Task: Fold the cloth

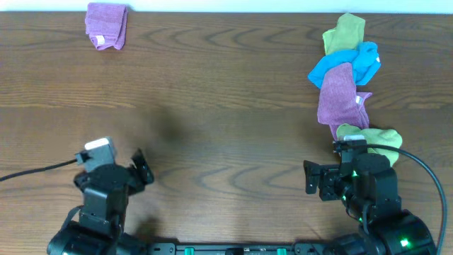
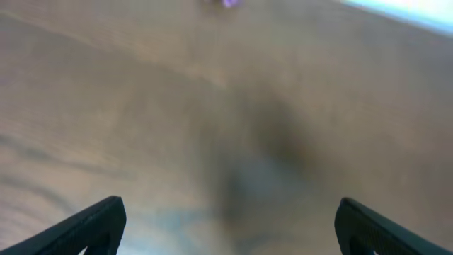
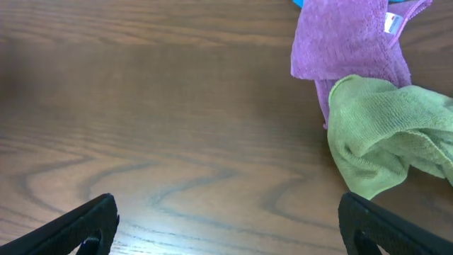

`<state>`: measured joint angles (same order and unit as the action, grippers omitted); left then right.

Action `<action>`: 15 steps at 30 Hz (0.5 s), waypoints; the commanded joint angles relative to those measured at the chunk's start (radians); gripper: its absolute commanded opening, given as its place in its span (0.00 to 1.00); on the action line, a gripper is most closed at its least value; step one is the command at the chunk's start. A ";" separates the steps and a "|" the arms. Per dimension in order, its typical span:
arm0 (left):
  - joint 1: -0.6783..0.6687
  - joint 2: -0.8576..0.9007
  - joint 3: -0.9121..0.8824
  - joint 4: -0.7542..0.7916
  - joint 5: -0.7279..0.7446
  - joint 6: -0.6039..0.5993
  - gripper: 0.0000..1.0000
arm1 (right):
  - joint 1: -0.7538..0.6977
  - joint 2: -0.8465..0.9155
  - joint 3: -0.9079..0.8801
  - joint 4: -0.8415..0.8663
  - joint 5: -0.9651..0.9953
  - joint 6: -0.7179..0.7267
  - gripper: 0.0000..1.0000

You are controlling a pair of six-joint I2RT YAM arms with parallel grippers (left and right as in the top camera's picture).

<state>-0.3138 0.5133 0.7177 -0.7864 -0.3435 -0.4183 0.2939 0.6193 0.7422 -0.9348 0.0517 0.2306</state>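
Observation:
A folded purple cloth (image 1: 106, 26) lies at the far left of the table. A pile of crumpled cloths stands at the right: a green one (image 1: 345, 32), a blue one (image 1: 347, 64), a purple one (image 1: 338, 94) and another green one (image 1: 375, 138) nearest my right arm. My right gripper (image 1: 311, 178) is open and empty, just left of the pile; its wrist view shows the purple cloth (image 3: 350, 39) and green cloth (image 3: 389, 131) ahead to the right of the jaws (image 3: 226, 227). My left gripper (image 1: 141, 168) is open and empty over bare wood (image 2: 226, 227).
The wooden table (image 1: 212, 106) runs wide between the two arms. A cable (image 1: 35, 172) trails from the left arm to the left edge. The left wrist view is blurred, with a speck of purple (image 2: 230, 3) at the top.

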 commanded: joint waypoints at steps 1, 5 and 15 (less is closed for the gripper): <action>0.126 -0.050 -0.078 0.131 0.063 0.142 0.95 | -0.005 -0.004 0.002 -0.003 -0.001 0.012 0.99; 0.282 -0.156 -0.222 0.312 0.241 0.248 0.95 | -0.005 -0.004 0.002 -0.003 -0.001 0.012 0.99; 0.328 -0.360 -0.428 0.373 0.286 0.262 0.95 | -0.005 -0.004 0.002 -0.003 -0.001 0.012 0.99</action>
<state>0.0067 0.1917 0.3145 -0.4191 -0.0914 -0.1822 0.2939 0.6197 0.7422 -0.9379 0.0513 0.2306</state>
